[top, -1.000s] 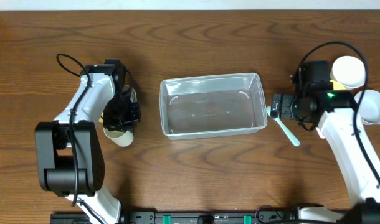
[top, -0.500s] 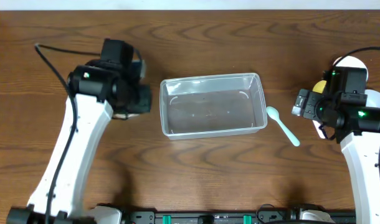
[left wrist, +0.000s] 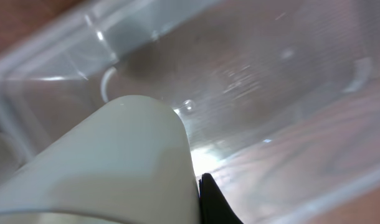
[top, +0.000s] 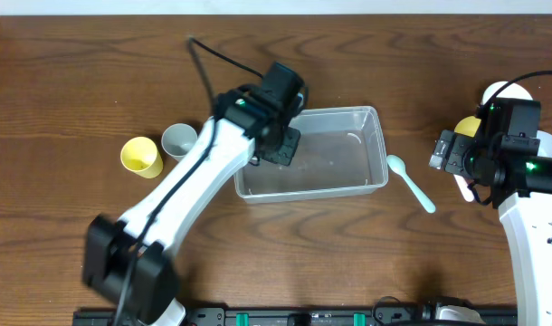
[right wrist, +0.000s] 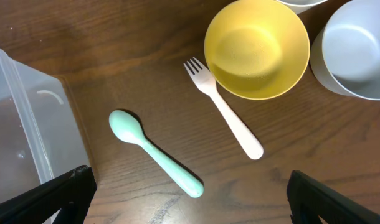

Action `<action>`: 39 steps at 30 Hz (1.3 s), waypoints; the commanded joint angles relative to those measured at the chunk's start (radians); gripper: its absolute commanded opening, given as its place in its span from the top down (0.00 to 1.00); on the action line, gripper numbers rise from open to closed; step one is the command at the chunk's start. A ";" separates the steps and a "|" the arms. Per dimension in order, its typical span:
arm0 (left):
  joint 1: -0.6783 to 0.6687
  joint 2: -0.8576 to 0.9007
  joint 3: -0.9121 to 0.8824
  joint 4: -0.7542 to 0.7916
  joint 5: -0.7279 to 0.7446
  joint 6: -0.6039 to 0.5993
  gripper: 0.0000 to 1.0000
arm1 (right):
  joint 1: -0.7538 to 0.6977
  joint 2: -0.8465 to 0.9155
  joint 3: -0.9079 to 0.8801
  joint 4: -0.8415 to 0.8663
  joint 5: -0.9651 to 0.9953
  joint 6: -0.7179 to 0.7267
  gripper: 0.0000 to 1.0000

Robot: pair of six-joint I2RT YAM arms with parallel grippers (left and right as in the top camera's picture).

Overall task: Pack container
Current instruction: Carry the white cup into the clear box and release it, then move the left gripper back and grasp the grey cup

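Note:
The clear plastic container (top: 371,149) lies at the table's middle. My left gripper (top: 281,145) hangs over its left end, shut on a cream cup (left wrist: 115,162). In the left wrist view that cup fills the lower left, one black fingertip (left wrist: 213,202) presses its side, and the container's floor (left wrist: 283,81) lies below. My right gripper (top: 444,152) is open to the right of the container, its jaws wide apart over bare wood (right wrist: 190,208). A mint spoon (right wrist: 154,152) and a white fork (right wrist: 224,109) lie ahead of it.
A yellow cup (top: 140,156) and a grey cup (top: 178,139) stand left of the container. A yellow bowl (right wrist: 257,46) and a pale grey bowl (right wrist: 358,50) sit at the right, with a white bowl (top: 499,92) behind. The spoon (top: 410,181) lies beside the container's right wall.
My left arm lifted the cream cup from the left of the table and swung it right, over the container's left end. My right arm drew back to the right, still open.

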 commanded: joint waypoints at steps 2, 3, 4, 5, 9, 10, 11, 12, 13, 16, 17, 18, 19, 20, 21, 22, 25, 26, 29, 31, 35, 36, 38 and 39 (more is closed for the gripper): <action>0.012 0.107 0.005 0.000 -0.024 -0.002 0.94 | -0.011 -0.006 0.006 -0.004 0.006 0.004 0.01; 0.019 0.126 0.005 0.004 -0.024 -0.002 0.94 | -0.011 -0.006 0.006 -0.004 0.006 0.004 0.01; 0.028 0.143 0.005 0.011 -0.024 -0.002 0.94 | -0.011 -0.006 0.006 -0.005 0.006 0.004 0.01; 0.037 0.156 0.005 0.019 -0.024 -0.001 0.94 | -0.011 -0.006 0.006 -0.005 0.006 0.004 0.01; 0.076 0.189 0.005 0.047 -0.024 0.021 0.94 | -0.011 -0.006 0.006 -0.008 0.002 0.004 0.01; 0.082 0.192 0.005 0.050 -0.024 0.022 0.93 | -0.011 -0.006 0.006 -0.009 0.002 0.004 0.01; 0.089 0.195 0.005 0.054 -0.024 0.029 0.88 | -0.011 -0.006 0.006 -0.011 0.002 0.004 0.01; 0.093 0.195 0.005 0.056 -0.024 0.037 0.83 | -0.011 -0.006 0.006 -0.013 0.002 0.004 0.01; 0.097 0.195 0.005 0.061 -0.024 0.047 0.65 | -0.011 -0.006 0.006 -0.015 0.002 0.004 0.01; 0.098 0.193 0.009 0.072 -0.024 0.060 0.38 | -0.011 -0.006 0.006 -0.022 0.002 0.004 0.01; 0.098 0.193 0.013 0.072 -0.024 0.063 0.36 | -0.011 -0.006 0.006 -0.023 0.002 0.004 0.01; 0.095 0.192 0.021 0.069 -0.024 0.063 0.35 | -0.011 -0.006 0.006 -0.024 0.002 0.004 0.01; 0.093 0.189 0.033 0.061 -0.024 0.063 0.34 | -0.011 -0.006 0.006 -0.024 0.002 0.004 0.01; 0.090 0.185 0.047 0.048 -0.024 0.063 0.34 | -0.011 -0.006 0.006 -0.024 0.003 0.004 0.01; 0.086 0.177 0.067 0.028 -0.024 0.063 0.34 | -0.011 -0.006 0.006 -0.024 0.003 0.004 0.01; 0.083 0.166 0.096 -0.001 -0.025 0.063 0.34 | -0.011 -0.006 0.006 -0.023 0.003 0.004 0.01; 0.080 0.109 0.197 -0.083 -0.039 0.062 0.34 | -0.011 -0.006 0.006 -0.023 0.003 0.003 0.01; 0.080 0.087 0.227 -0.101 -0.054 0.062 0.33 | -0.011 -0.006 0.006 -0.023 0.003 0.003 0.01; 0.094 0.009 0.293 -0.135 -0.130 0.058 0.33 | -0.011 -0.006 0.006 -0.023 0.003 0.003 0.01; 0.126 -0.043 0.306 -0.140 -0.176 0.046 0.33 | -0.011 -0.006 0.006 -0.023 0.003 0.003 0.01; 0.230 -0.062 0.304 -0.162 -0.181 0.004 0.32 | -0.011 -0.006 0.006 -0.023 0.002 0.003 0.01; 0.264 -0.055 0.298 -0.168 -0.180 -0.011 0.31 | -0.011 -0.006 0.006 -0.023 0.002 0.003 0.01; 0.326 -0.032 0.280 -0.173 -0.164 -0.040 0.29 | -0.011 -0.006 0.006 -0.023 0.002 0.003 0.01; 0.349 -0.019 0.272 -0.172 -0.146 -0.040 0.29 | -0.011 -0.006 0.006 -0.023 0.002 0.003 0.01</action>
